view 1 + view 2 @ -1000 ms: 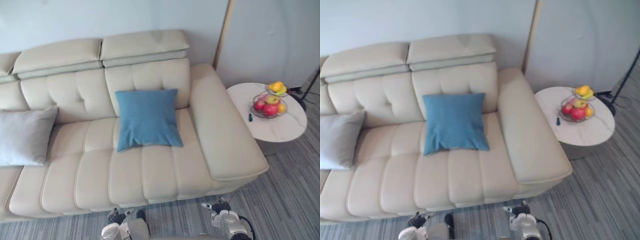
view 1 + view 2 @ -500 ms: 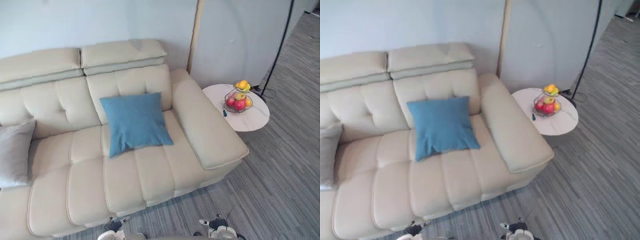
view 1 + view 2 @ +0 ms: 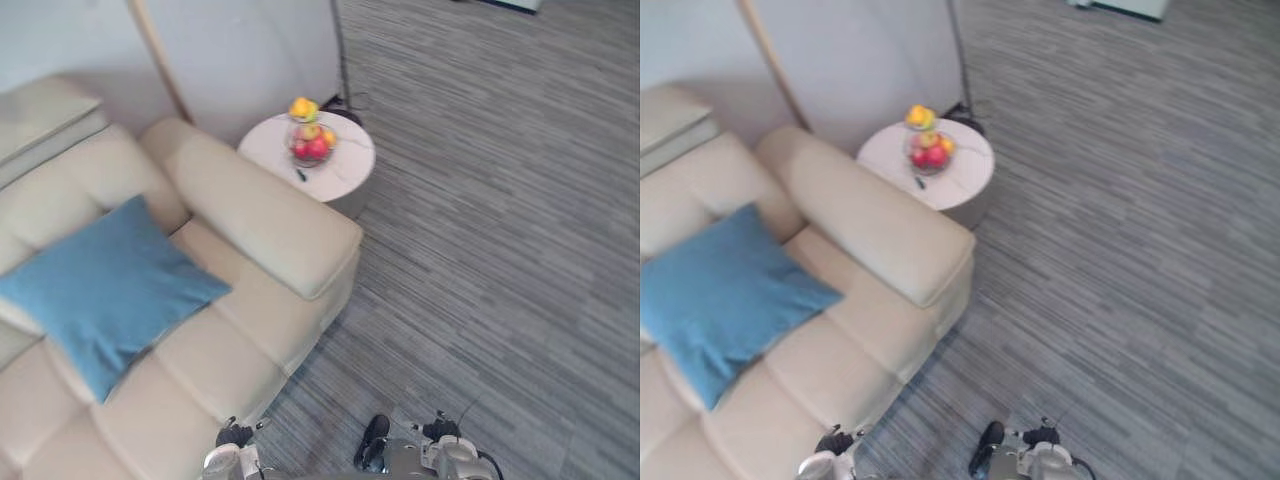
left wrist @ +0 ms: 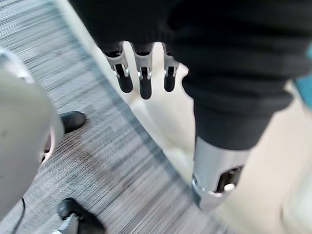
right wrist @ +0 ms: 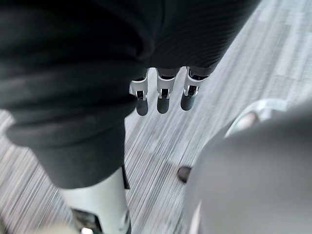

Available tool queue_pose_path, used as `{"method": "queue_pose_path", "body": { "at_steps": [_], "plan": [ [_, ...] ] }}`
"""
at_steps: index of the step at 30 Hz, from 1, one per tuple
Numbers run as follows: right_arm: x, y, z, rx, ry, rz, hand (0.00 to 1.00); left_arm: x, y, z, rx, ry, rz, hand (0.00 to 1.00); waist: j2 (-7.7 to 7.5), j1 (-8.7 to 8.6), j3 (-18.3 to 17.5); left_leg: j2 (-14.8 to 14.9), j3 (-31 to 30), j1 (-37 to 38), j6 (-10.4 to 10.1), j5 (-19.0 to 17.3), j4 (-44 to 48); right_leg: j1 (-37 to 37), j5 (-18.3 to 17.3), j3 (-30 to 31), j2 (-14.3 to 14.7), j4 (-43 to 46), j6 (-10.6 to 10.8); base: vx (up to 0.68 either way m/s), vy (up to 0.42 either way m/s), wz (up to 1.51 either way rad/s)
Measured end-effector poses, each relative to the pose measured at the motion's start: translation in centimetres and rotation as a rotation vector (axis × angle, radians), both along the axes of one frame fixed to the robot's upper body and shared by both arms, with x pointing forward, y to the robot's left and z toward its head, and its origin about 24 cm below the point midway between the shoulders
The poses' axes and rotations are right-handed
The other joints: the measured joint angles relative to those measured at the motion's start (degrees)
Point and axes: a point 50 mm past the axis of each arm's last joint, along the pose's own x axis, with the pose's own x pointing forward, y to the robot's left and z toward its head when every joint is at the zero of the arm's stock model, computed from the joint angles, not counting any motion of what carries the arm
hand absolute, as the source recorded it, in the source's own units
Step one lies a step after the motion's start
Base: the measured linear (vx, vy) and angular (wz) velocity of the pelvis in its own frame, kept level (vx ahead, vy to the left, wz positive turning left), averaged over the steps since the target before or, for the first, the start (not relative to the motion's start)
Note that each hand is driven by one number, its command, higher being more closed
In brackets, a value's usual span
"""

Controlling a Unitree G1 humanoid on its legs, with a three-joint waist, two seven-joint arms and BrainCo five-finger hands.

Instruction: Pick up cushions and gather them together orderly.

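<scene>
- Rightward, toward the robot's right, the head camera is being swung since the earlier frames, so the whole picture is being shifted while the things themselves are being left where they lay.
- The blue cushion (image 3: 100, 290) is now being framed at the left edge. It is lying tilted on the seat of the cream sofa (image 3: 262, 215), near the backrest and beside the armrest.
- The grey cushion of the earlier frames lay further to the robot's left, so the gaze is being carried away from it. Nothing is judged as gathered yet, and a turn back toward the seat is probably being called for.
- The left robot hand (image 4: 145, 85) is being held low by the sofa's front edge, released, with its fingers straight and nothing in it.
- The right robot hand (image 5: 164, 100) is being held over the striped grey floor (image 3: 500, 250), likewise released and holding nothing.
- A round white tabletop (image 3: 345, 170) is being shown just beside the armrest's far end, carrying a fruit basket (image 3: 310, 145).
- Both are being kept well apart from the cushion by the armrest, so they are judged as no obstacle. The sofa's front edge is what is standing between the hands and the cushion.
</scene>
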Motion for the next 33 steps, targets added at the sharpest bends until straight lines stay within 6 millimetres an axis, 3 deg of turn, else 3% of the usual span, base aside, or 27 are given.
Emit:
{"method": "queue_pose_path", "body": {
  "at_steps": [1,2,3,4,5,6,9,11,12,13,14,15,16,18,19,20,21,23,25,26,27,28,30,31,32,33],
  "plan": [
    [0.1,0.3,0.0,0.009,-0.001,0.002,0.0,-0.5,-0.1,-0.2,-0.004,0.017,0.003,0.0,-0.1,-0.03,1.0,4.0,-4.5,-3.9,5.0,0.5,12.3,1.4,-0.9,2.8,1.9,0.4,-1.2,0.13,-0.166,-0.83],
    [0.2,0.3,0.0,0.007,-0.004,0.002,0.0,-0.8,-0.2,-0.3,-0.017,0.021,0.014,0.0,0.13,0.09,1.4,4.6,-7.0,-5.4,6.9,-1.0,16.7,2.0,-1.4,4.0,2.7,0.7,-1.8,0.16,-0.148,-1.12],
    [0.6,0.3,0.2,0.002,-0.014,0.007,0.0,-0.6,-0.1,-0.2,-0.014,0.009,0.021,0.0,0.58,0.44,2.0,2.8,-13.9,-9.0,5.3,-4.7,22.3,2.8,-2.2,7.0,4.2,1.3,-2.8,0.16,-0.092,-1.31],
    [0.6,0.4,0.1,0.0,-0.01,0.007,0.0,-0.3,-0.1,0.0,-0.014,-0.006,0.017,0.0,0.64,1.01,2.0,-1.1,-19.4,-12.2,2.8,-6.9,23.2,3.1,-2.6,10.5,5.5,1.3,-3.0,0.17,-0.062,-1.43],
    [0.6,0.4,0.1,0.001,-0.006,0.006,0.0,-0.2,-0.2,0.0,-0.016,-0.013,0.017,0.0,0.52,1.55,2.1,-2.8,-21.5,-13.4,2.9,-7.7,22.5,3.2,-2.6,12.3,5.9,1.3,-3.1,0.25,-0.027,-1.78],
    [1.1,0.6,0.2,-0.001,-0.018,0.007,0.0,0.4,-0.4,0.3,-0.017,-0.043,0.015,0.0,0.39,2.71,2.8,-7.1,-25.5,-15.8,2.8,-8.6,19.2,4.4,-2.6,16.3,7.0,0.7,-3.1,0.27,0.009,-1.67],
    [1.2,0.8,0.3,-0.004,-0.023,0.003,0.0,0.8,-0.7,0.6,-0.02,-0.07,0.021,0.0,0.34,3.17,3.1,-12.2,-32.8,-19.7,2.6,-8.6,11.4,6.1,-2.8,22.5,8.6,-0.2,-2.6,0.22,0.054,-1.4],
    [1.5,1.3,0.4,-0.002,-0.032,0.008,0.0,1.3,-0.9,0.7,-0.024,-0.088,0.027,0.0,0.18,4.59,3.0,-16.1,-41.8,-21.5,2.4,-6.6,3.1,7.0,-3.0,30.0,10.1,-0.8,-1.6,0.27,0.133,-1.78],
    [1.5,1.4,0.3,0.0,-0.032,0.009,0.0,1.3,-1.0,0.7,-0.026,-0.09,0.029,0.0,0.23,5.13,2.9,-16.1,-43.0,-21.3,3.0,-5.6,0.9,7.0,-3.2,31.7,10.6,-0.9,-1.4,0.35,0.24,-1.86],
    [1.5,1.8,0.3,0.008,-0.032,0.013,0.0,1.2,-1.2,0.7,-0.032,-0.086,0.036,0.0,0.89,5.67,2.5,-14.8,-43.6,-20.7,3.4,-1.7,-2.0,7.3,-3.9,34.0,11.8,-1.0,-0.7,0.39,0.282,-1.65],
    [1.4,2.5,0.2,0.026,-0.03,0.013,0.0,1.1,-0.9,0.7,-0.029,-0.085,0.057,0.0,0.26,5.69,2.3,-14.1,-41.3,-19.3,2.1,0.3,-2.2,8.1,-4.6,36.0,11.8,-0.9,0.2,0.41,0.285,-1.45],
    [1.2,3.0,0.1,0.039,-0.027,0.012,0.0,1.0,-0.5,0.7,-0.019,-0.083,0.06,0.0,-0.86,5.4,1.9,-14.1,-40.0,-18.9,2.5,0.0,-2.6,8.3,-4.9,36.6,11.2,-0.8,0.7,0.38,0.235,-1.05],
    [0.5,3.7,-0.1,0.059,-0.026,0.003,0.0,1.2,0.0,0.8,-0.005,-0.082,0.057,0.0,-2.62,5.54,1.4,-14.2,-37.4,-18.3,3.1,-1.6,-2.1,8.3,-5.6,36.6,9.5,-0.3,2.0,0.3,0.171,-0.88],
    [0.0,4.1,-0.3,0.073,-0.017,-0.008,0.0,1.3,0.3,0.8,0.005,-0.077,0.048,0.0,-3.55,5.59,1.2,-14.1,-33.8,-16.3,4.2,-3.5,-2.0,7.5,-6.9,34.0,7.7,3.3,4.3,0.3,0.173,-0.86],
    [0.1,4.1,-0.2,0.081,-0.024,-0.016,0.0,1.3,0.2,0.7,0.005,-0.069,0.043,0.0,-3.69,5.7,1.3,-14.0,-31.6,-14.3,4.6,-4.3,-2.4,6.1,-7.8,31.4,6.6,7.0,7.2,0.33,0.17,-1.07],
    [0.5,4.2,-0.1,0.086,-0.04,-0.012,0.0,1.3,0.0,0.7,0.006,-0.06,0.022,0.0,-3.25,5.79,1.6,-13.2,-27.5,-11.2,5.0,-5.0,-3.1,2.8,-8.6,24.8,4.3,15.3,10.5,0.25,0.12,-1.14],
    [0.6,4.1,0.0,0.086,-0.048,-0.012,0.0,1.3,-0.2,0.7,0.007,-0.058,0.009,0.0,-3.05,5.77,1.7,-12.8,-25.9,-10.1,5.0,-5.1,-3.7,1.7,-8.8,21.1,2.9,17.8,10.2,0.27,0.117,-1.21],
    [1.2,4.1,0.2,0.09,-0.067,-0.013,0.0,1.4,-0.3,0.6,0.012,-0.042,-0.027,0.0,-2.1,5.55,1.9,-10.8,-21.2,-5.5,5.0,-5.0,-6.7,0.7,-9.8,3.7,-3.4,19.5,7.3,0.22,0.039,-1.09],
    [1.3,4.3,0.1,0.097,-0.053,-0.005,0.0,1.4,0.2,0.5,0.029,-0.029,-0.046,0.0,-1.73,5.37,2.2,-9.4,-18.9,-2.7,5.0,-5.0,-8.3,0.5,-9.0,-2.5,-4.3,14.6,5.6,0.25,-0.069,-0.96],
    [1.3,4.3,0.0,0.098,-0.05,-0.004,0.0,1.4,0.4,0.5,0.034,-0.025,-0.052,0.0,-2.04,5.32,2.2,-9.2,-18.3,-2.0,4.9,-5.0,-8.7,0.3,-8.4,-3.2,-4.2,12.7,5.3,0.33,-0.182,-0.88],
    [1.0,4.4,-0.1,0.1,-0.039,-0.005,0.0,1.4,1.0,0.6,0.055,-0.022,-0.071,0.0,-3.72,4.98,2.2,-10.0,-18.1,-0.8,4.7,-5.2,-8.7,0.4,-3.3,-2.4,-3.6,6.3,3.5,0.33,-0.222,-0.7],
    [1.0,3.8,-0.1,0.091,-0.037,-0.017,0.0,1.5,1.4,0.6,0.067,-0.014,-0.083,0.0,-4.58,4.52,2.3,-10.1,-18.7,0.9,2.6,-6.5,-8.3,0.9,-0.9,-0.7,-3.0,5.0,1.7,0.39,-0.251,-0.69],
    [1.1,2.9,0.0,0.07,-0.041,-0.029,0.0,1.8,0.8,0.7,0.059,-0.021,-0.097,0.0,-2.71,3.92,2.5,-6.8,-18.9,-0.3,1.6,-7.1,-2.6,1.9,-3.1,0.2,0.2,4.7,1.3,0.29,-0.208,-0.45],
    [1.0,2.6,0.0,0.063,-0.041,-0.031,0.0,1.8,0.9,0.7,0.063,-0.024,-0.1,0.0,-2.57,3.57,2.7,-5.9,-19.3,-1.4,1.4,-7.2,0.9,2.5,-3.4,0.3,0.7,4.2,1.1,0.29,-0.225,-0.5],
    [1.0,2.4,0.1,0.06,-0.047,-0.049,0.0,1.6,0.5,0.6,0.047,-0.017,-0.08,0.0,-1.09,3.49,3.6,-2.2,-21.8,-5.8,3.1,-5.9,14.9,5.1,-4.4,1.1,3.4,3.3,0.3,0.24,-0.154,-0.47],
    [1.1,2.3,0.1,0.059,-0.052,-0.058,0.0,1.5,0.4,0.5,0.031,-0.023,-0.053,0.0,-0.54,3.58,4.0,-1.2,-23.2,-7.9,5.5,-4.4,19.9,6.1,-4.9,2.0,4.3,3.1,0.0,0.32,-0.141,-0.85]
  ]
}}
